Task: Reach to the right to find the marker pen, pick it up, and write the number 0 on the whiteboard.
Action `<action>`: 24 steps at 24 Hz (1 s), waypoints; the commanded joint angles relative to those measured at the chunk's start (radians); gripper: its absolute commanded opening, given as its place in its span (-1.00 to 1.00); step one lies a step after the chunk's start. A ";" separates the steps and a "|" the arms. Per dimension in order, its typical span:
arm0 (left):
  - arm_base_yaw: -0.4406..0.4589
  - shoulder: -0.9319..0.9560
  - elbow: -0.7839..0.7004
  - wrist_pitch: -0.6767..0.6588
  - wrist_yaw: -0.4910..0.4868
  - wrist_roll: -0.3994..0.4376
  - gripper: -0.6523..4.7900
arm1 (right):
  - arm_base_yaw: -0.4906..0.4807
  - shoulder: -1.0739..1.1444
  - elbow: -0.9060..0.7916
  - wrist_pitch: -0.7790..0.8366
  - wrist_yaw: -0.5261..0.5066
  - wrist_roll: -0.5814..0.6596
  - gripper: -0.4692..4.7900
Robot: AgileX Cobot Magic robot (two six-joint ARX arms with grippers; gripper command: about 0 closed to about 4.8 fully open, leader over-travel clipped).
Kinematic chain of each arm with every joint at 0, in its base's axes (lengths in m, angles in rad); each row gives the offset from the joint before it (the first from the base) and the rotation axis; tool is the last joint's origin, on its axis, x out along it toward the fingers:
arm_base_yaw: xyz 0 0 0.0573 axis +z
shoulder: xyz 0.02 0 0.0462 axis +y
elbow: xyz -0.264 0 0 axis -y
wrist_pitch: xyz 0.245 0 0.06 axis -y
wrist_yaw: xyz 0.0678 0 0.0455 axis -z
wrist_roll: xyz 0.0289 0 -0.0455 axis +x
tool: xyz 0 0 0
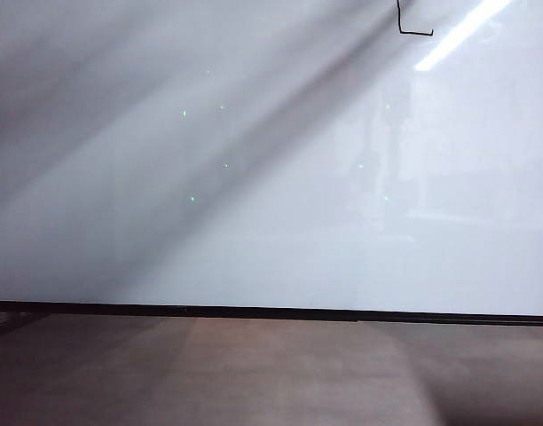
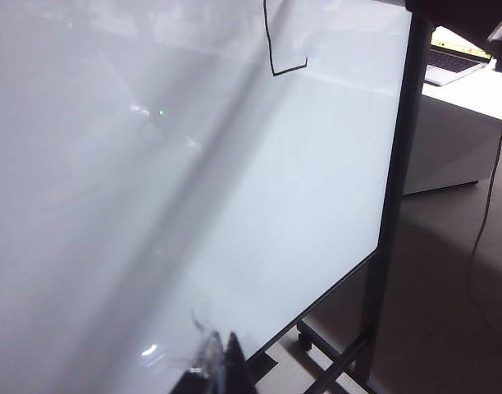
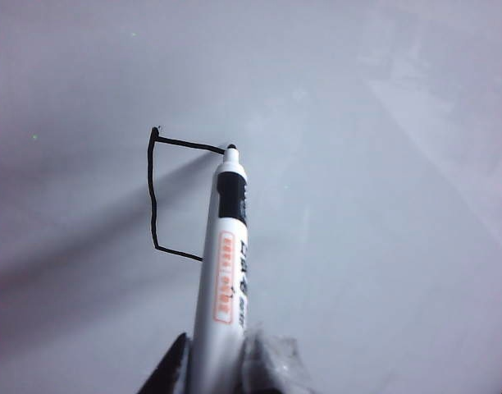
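The whiteboard (image 1: 271,204) stands upright and fills nearly the whole exterior view, its thin black bottom edge running above a brown floor (image 1: 254,382). High up, right of the middle and cut by the top of that view, a bit of black line (image 1: 414,29) shows: a short vertical stroke with a foot turning right. From the right wrist view the drawing is clearer: the number 0 (image 3: 165,193) is only part made, a boxy shape with one long side and two short strokes running off its ends, the fourth side open. The marker pen (image 3: 226,263) is a white barrel with a black band and orange lettering; its long axis runs away from the right gripper (image 3: 222,369) toward the board, dark tip foremost, and the tip sits right at the end of one short stroke, seemingly touching the surface. The right gripper's jaws are closed on the pen's rear end, dark fingers (image 3: 171,371) on either side of the barrel. The left gripper (image 2: 218,365) hangs near the board's lower part, off toward its black side frame (image 2: 399,180); only its tip shows, and I cannot tell how its jaws stand. Beyond the frame a laptop (image 2: 456,59) lies on a white counter (image 2: 472,90).
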 commanded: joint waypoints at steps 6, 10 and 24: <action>0.000 -0.002 0.003 0.010 0.001 0.001 -0.78 | 0.000 0.011 0.007 0.024 -0.002 0.005 -0.84; 0.000 -0.002 0.003 0.010 0.001 0.002 -0.78 | 0.000 0.016 0.007 0.027 -0.003 0.005 -0.84; 0.000 0.003 0.003 0.010 0.000 0.009 -0.78 | 0.000 0.031 0.007 0.030 -0.002 0.005 -0.84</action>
